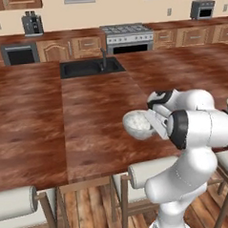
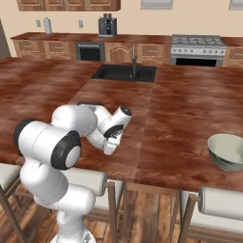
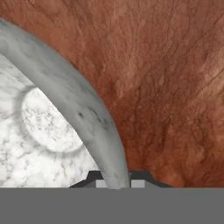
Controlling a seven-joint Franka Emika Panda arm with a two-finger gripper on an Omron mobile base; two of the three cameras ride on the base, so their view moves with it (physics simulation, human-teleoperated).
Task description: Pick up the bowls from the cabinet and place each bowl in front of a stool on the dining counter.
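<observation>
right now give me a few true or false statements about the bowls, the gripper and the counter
1. The gripper is shut on the rim of the mottled grey-white bowl. True.
2. The green-grey bowl lies upside down in the sink. False: it sits upright on the dining counter, behind a stool.
3. The grey-white bowl is over the counter. True.
4. The tap stands on the stove. False: it stands at the sink.
</observation>
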